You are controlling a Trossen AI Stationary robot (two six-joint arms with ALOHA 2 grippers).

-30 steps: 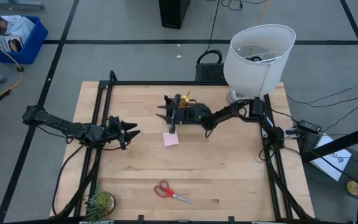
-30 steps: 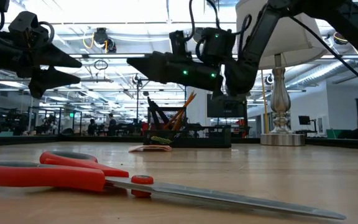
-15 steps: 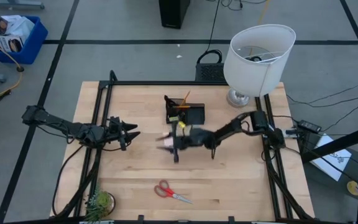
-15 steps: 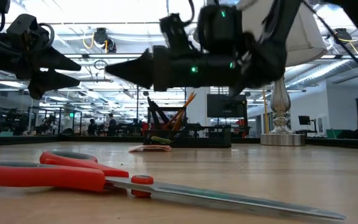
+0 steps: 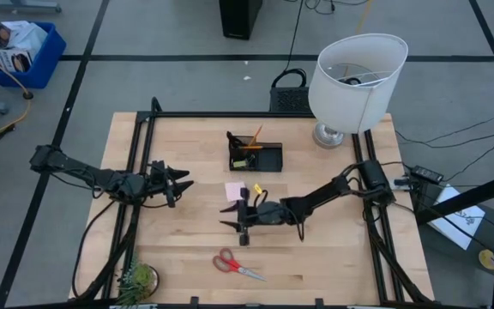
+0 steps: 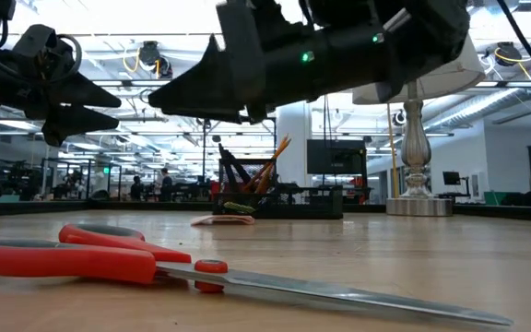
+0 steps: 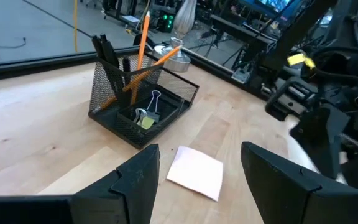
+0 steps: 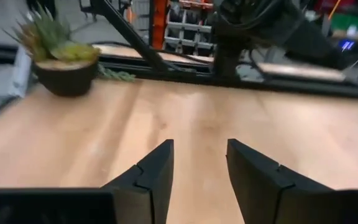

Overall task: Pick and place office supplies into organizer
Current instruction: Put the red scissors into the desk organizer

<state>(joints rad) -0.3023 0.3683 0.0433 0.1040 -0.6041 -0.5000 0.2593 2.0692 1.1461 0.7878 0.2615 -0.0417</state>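
Your right gripper point(image 5: 230, 216) hangs with fingers apart and empty at centre frame, between the sticky-note pad point(image 5: 235, 190) and the scissors point(image 5: 236, 265).

Your left gripper point(image 5: 183, 179) waits at left of centre, fingers spread, holding nothing. The organizer point(image 5: 256, 151) sits above centre with pencils point(image 7: 143, 43) and pens point(image 7: 104, 50) upright in its cup section. The scissors lie flat at lower centre; the pad lies just below the organizer.
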